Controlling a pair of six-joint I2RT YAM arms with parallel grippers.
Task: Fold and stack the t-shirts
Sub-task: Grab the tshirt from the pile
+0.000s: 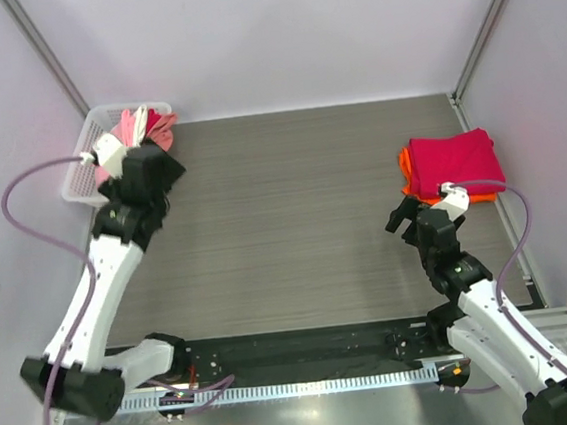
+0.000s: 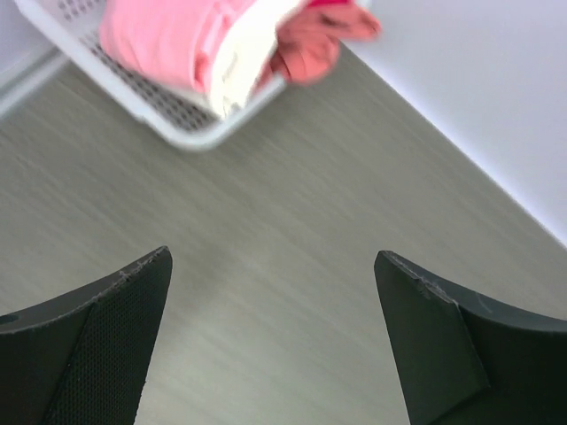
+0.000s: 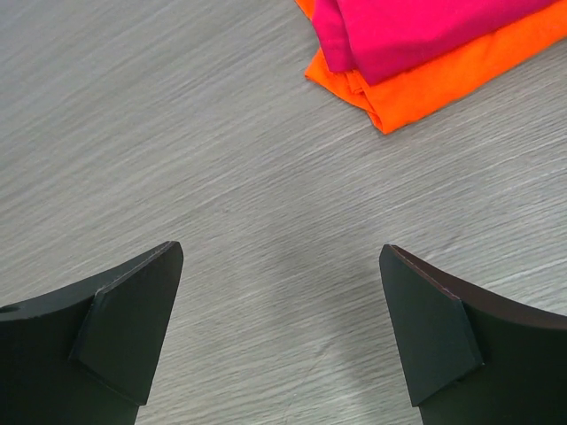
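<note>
Left arm (image 1: 95, 291) stretched to basket (image 1: 72, 188), jaws apart.

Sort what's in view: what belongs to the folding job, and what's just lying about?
Job:
- bunched shirts in the basket
- folded stack: magenta shirt on orange shirt

Not the job:
- table
- walls

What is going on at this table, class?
T-shirt folding is partway done. A folded magenta t-shirt lies on a folded orange t-shirt at the grey table's right edge. Crumpled pink garments wait in the white plastic basket at the far left. The left gripper hovers near the basket, the right gripper near the stack; both open, empty.
</note>
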